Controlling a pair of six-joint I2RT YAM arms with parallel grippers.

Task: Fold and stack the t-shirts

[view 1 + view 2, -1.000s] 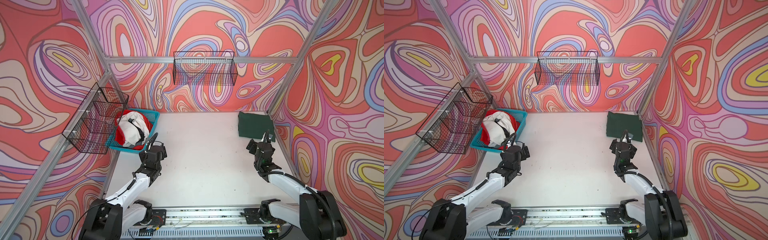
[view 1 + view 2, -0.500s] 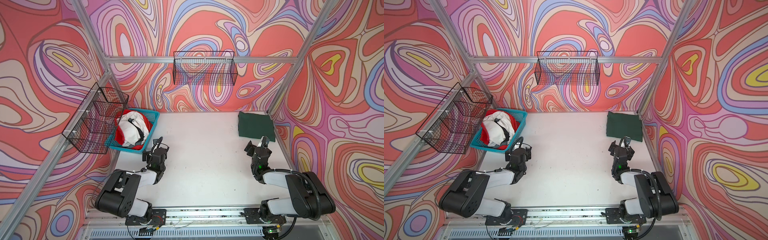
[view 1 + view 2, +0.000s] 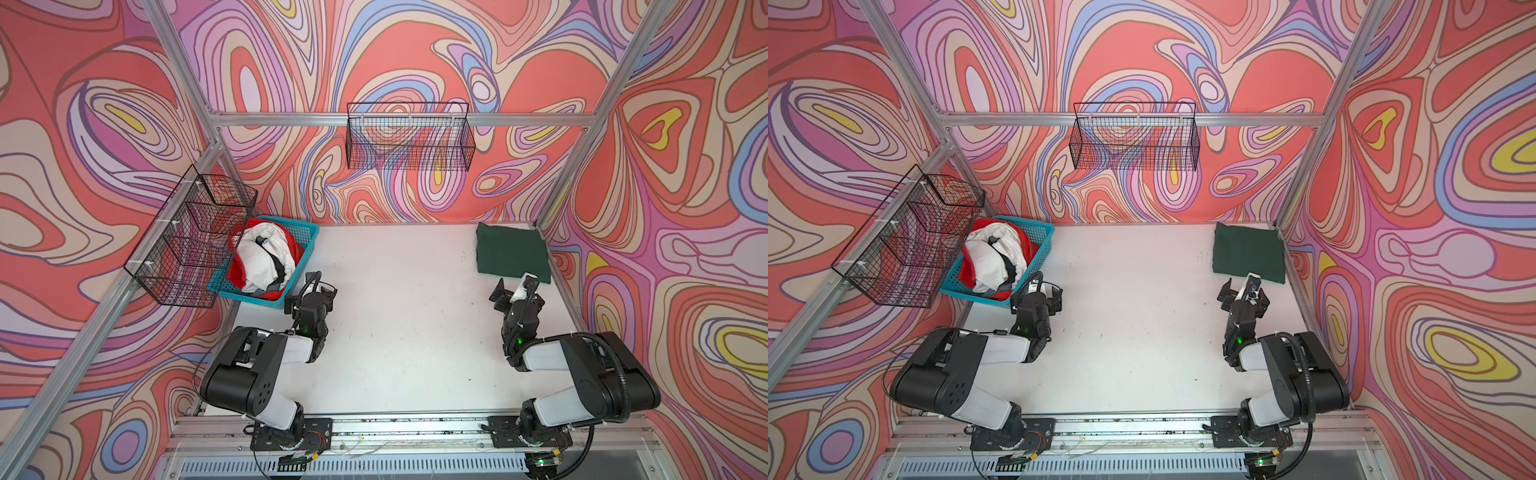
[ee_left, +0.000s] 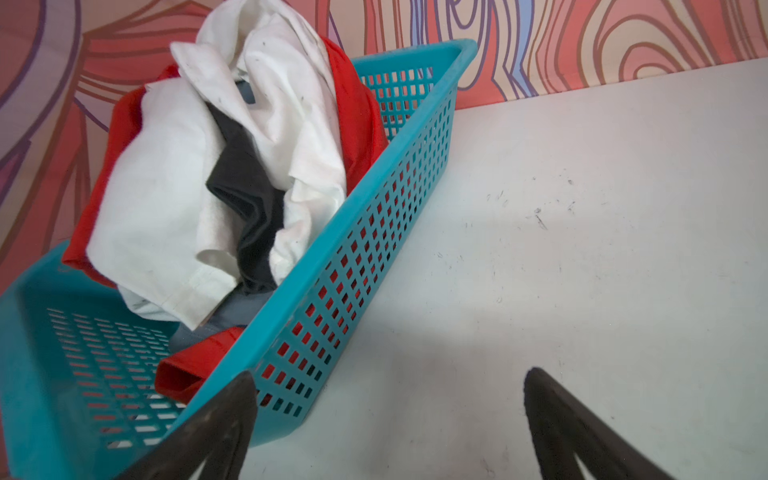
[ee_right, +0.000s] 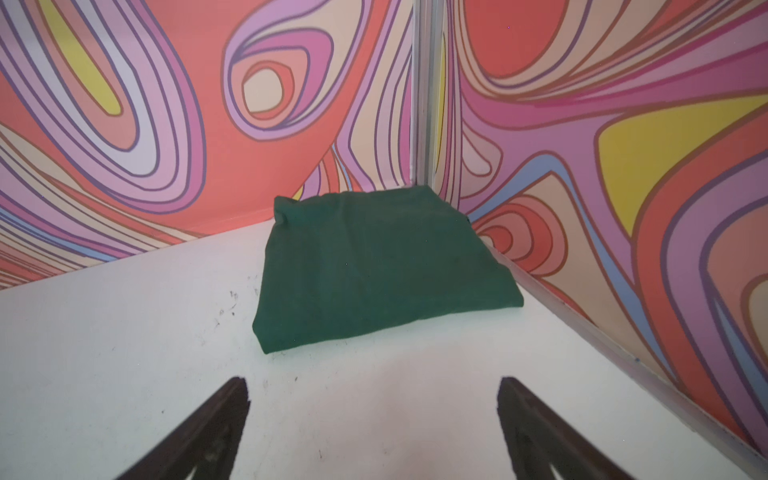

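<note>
**Workcell, read left to right from my remote console.** A black wire rack (image 3: 187, 245) hangs on the left wall. Under it, in the desk's far left corner, a blue plastic basket (image 3: 307, 249) holds the unfolded t-shirts (image 3: 264, 259). White lies on top and red beneath, and the left wrist view shows a dark one and a grey one tucked between them. My left gripper (image 3: 311, 296) sits low just beside the basket's near end, with its jaws spread wide and nothing between them. The white desk (image 3: 399, 332) spans the middle between my two arms. A second wire rack (image 3: 409, 137) hangs on the back wall. My right gripper (image 3: 516, 293) is likewise spread and empty, near the dark green t-shirt (image 3: 509, 253). That shirt lies folded flat in the desk's far right corner.
</note>
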